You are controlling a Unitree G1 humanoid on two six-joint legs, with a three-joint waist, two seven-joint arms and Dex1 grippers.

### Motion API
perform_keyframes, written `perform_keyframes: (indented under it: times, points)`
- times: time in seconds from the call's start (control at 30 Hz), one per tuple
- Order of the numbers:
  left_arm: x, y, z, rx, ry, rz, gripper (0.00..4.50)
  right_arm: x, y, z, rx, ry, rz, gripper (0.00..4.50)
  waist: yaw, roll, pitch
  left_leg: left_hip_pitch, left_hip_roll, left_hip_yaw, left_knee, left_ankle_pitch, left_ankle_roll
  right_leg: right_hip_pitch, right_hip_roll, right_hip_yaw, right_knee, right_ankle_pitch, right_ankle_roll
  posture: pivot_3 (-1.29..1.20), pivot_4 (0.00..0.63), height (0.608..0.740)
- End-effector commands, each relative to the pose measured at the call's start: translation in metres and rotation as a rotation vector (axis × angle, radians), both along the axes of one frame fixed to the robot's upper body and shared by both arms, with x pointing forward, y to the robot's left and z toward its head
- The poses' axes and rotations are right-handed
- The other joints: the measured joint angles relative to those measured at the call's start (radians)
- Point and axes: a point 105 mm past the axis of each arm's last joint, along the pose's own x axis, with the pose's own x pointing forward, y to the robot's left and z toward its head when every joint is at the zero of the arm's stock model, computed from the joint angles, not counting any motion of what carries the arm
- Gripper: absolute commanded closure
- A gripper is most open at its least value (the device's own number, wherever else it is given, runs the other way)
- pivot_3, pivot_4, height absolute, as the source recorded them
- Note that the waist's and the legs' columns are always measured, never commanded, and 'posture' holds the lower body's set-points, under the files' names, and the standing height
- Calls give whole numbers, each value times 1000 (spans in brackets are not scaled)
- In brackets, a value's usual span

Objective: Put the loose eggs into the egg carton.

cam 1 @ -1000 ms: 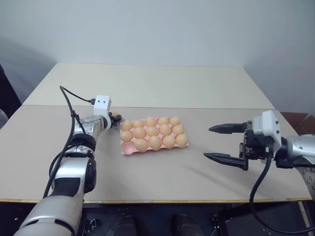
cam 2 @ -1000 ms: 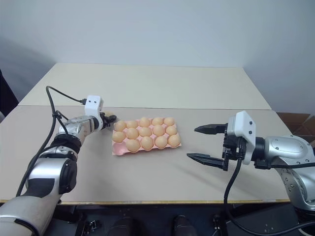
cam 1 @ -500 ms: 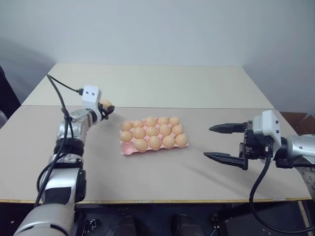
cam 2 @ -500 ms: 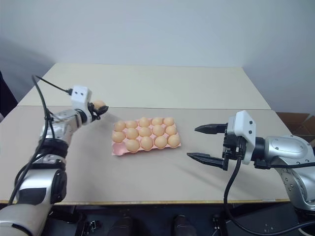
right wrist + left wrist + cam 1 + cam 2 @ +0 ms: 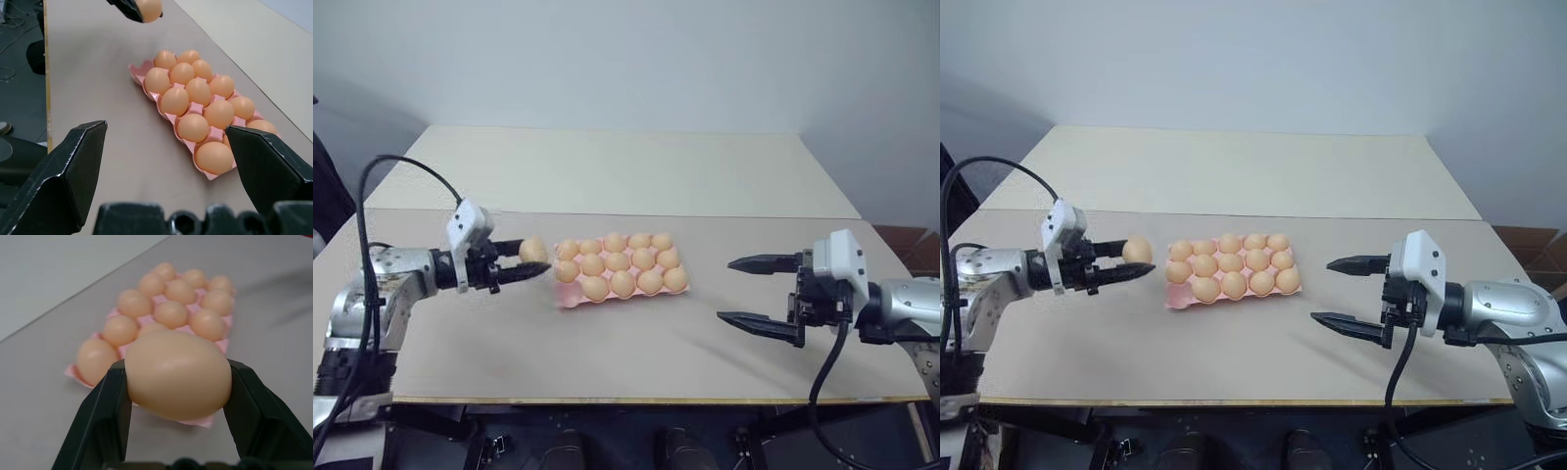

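One loose egg [image 5: 532, 250], pale orange-tan, is clamped between the black fingers [image 5: 110, 416] of my left gripper [image 5: 536, 258], which is shut on it. It hangs above the table just left of the egg carton [image 5: 566, 299] and points at it. The carton is a pink tray with several eggs [image 5: 618, 262] in its cups; the near-left corner cup is bare. The left wrist view shows the held egg [image 5: 178, 374] in front of the carton [image 5: 222, 346]. My right gripper [image 5: 724, 290] hovers open and empty, well to the right of the carton.
The carton sits mid-table on a beige tabletop [image 5: 636, 362] with a seam [image 5: 705, 216] across it behind the carton. The table's front edge [image 5: 636, 399] lies nearer to me than both grippers. A black cable [image 5: 396, 166] loops over my left arm.
My left gripper lifted an egg from the table by the carton's far-left corner. It drew back and left, then turned level to face the carton. The right gripper stayed put.
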Motion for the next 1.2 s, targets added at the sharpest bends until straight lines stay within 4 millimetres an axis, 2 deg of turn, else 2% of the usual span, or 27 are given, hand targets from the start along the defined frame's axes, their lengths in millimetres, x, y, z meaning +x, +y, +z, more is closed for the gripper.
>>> perform_keyframes:
  times: [0.03, 0.23, 0.37, 0.47, 0.67, 0.83, 1.0, 1.2]
  points:
    - [-5, -11, -2, 30, 0, -52, 2122, -4, 1, 11, 16, -55, 5, 0, -1, 0, 0, 0, 0, 0, 0, 0, 0, 0, 0, 0, 0, 0, 0, 0, 150, 740]
    - [10, -17, -17, 90, -6, 12, 2122, -5, 1, 11, 15, -57, -2, 0, -2, 0, 0, 0, 0, 0, 0, 0, 0, 0, 0, 0, 0, 0, 0, 0, 150, 740]
    - [10, -21, -20, 97, 12, -14, 874, -6, 1, 12, 17, -59, -7, 0, -4, 0, 0, 0, 0, 0, 0, 0, 0, 0, 0, 0, 0, 0, 0, 0, 150, 740]
    - [8, -20, -14, 83, -7, -23, 17, -7, 0, 11, 17, -57, -11, 0, -4, 0, 0, 0, 0, 0, 0, 0, 0, 0, 0, 0, 0, 0, 0, 0, 150, 740]
    - [9, -3, 9, 48, -100, 70, 17, -6, 0, 11, 23, -56, -13, 0, -5, 0, 0, 0, 0, 0, 0, 0, 0, 0, 0, 0, 0, 0, 0, 0, 150, 740]
    - [-24, 15, 21, 47, -108, 57, 17, -2, -1, 11, 25, -55, -14, 0, -14, 0, 0, 0, 1, 0, 0, 0, 0, -1, 1, 1, 0, 0, 0, 0, 150, 740]
    - [-52, 35, 22, 69, -95, 163, 17, 5, -1, 11, 22, -58, -15, 0, -12, 0, 0, 1, 1, 0, 0, 0, 0, -1, 0, 0, 0, -3, -5, 0, 150, 740]
    - [-78, 42, 22, 37, -51, 281, 17, 5, 5, 11, 63, -38, 16, 0, -3, 0, 0, 0, 1, 0, 0, 0, 0, -2, 0, 0, -1, -4, -6, 0, 150, 740]
